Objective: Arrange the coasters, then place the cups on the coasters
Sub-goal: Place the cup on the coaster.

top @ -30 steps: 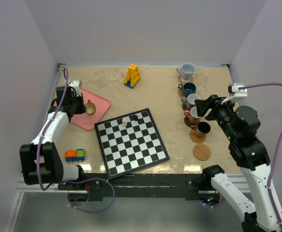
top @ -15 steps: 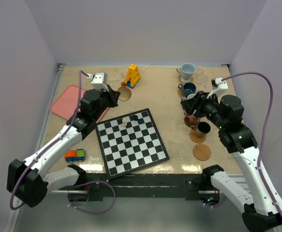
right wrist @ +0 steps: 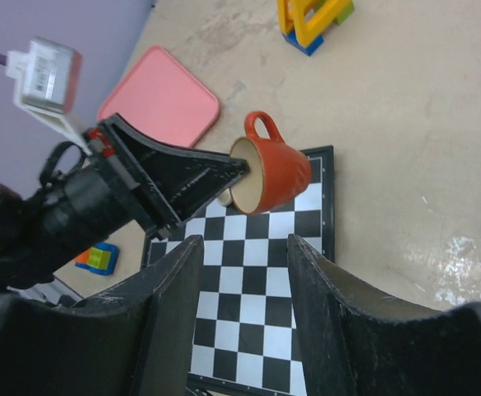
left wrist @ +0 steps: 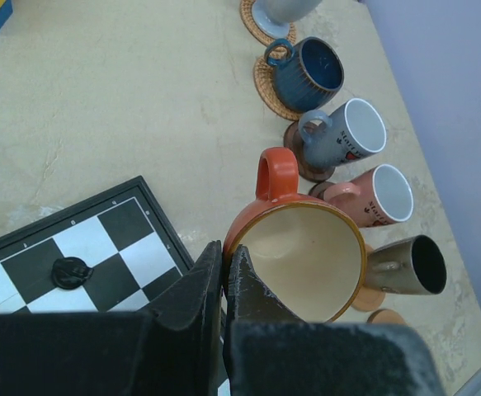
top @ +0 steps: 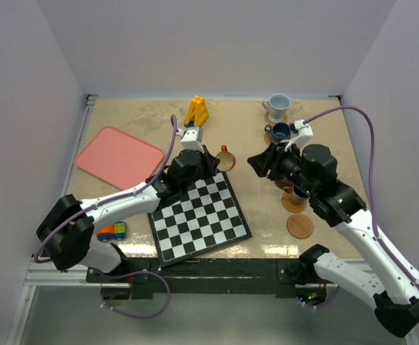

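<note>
My left gripper (left wrist: 225,252) is shut on the rim of an orange cup (left wrist: 302,260) with a cream inside, one finger inside and one outside. It holds the cup in the air over the far right corner of the chessboard (top: 195,212). My right gripper (right wrist: 244,243) stands open, nothing between its fingers, aimed at that cup (right wrist: 277,173) from the right. A column of cups stands on coasters at the right: white (top: 277,104), teal (left wrist: 318,70), grey (left wrist: 351,132), pink (left wrist: 380,194), black (left wrist: 409,264). One bare coaster (top: 300,226) lies nearest the front.
A pink tray (top: 119,158) lies at the left. A yellow block toy (top: 197,111) stands at the back. A small toy car (top: 112,231) sits near the front left edge. A dark chess piece (left wrist: 68,271) rests on the board.
My left arm has carried the orange cup from the pink tray rightward to above the board's corner. My right arm has swung left toward it, jaws narrowing somewhat.
</note>
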You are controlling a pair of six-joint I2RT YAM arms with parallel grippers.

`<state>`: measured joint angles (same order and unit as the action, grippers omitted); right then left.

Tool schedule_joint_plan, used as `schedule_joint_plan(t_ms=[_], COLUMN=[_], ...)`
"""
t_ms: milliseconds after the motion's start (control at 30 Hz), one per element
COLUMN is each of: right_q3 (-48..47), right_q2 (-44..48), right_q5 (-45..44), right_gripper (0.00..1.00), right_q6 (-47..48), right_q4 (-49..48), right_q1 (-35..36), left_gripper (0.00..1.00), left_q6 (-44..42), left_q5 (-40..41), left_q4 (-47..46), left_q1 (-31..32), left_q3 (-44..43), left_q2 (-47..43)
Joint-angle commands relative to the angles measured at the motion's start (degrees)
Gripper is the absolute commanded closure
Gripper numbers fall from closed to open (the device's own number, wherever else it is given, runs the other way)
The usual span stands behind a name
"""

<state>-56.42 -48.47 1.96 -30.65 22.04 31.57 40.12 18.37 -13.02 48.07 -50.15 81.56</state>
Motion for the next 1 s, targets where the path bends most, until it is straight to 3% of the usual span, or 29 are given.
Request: schedule_joint_plan(t_ms=[0,800,967], right_q3=[2.01,2.02,1.14], right_q2=[-1.01,-15.6,-19.47], right_q5=[-6.52,-22.25,-25.42], right_gripper=[0.51,0.62,0.76], right_q6=[-1.51,2.79,3.23], right_q4=[-3.32,-5.52,-5.08], right_q1=[1.3,7.01,7.63], left_gripper=[1.0,1.0,1.0], left_q6=[6.55,10.51,10.68], left_q5=[4.39,7.82,7.65], left_q4=[-7.72,-7.99,-8.52], left_q1=[1.76,8.0,8.7], left_q3=[-3.81,-7.51,-7.51], left_q2=[0.18,7.21,7.39])
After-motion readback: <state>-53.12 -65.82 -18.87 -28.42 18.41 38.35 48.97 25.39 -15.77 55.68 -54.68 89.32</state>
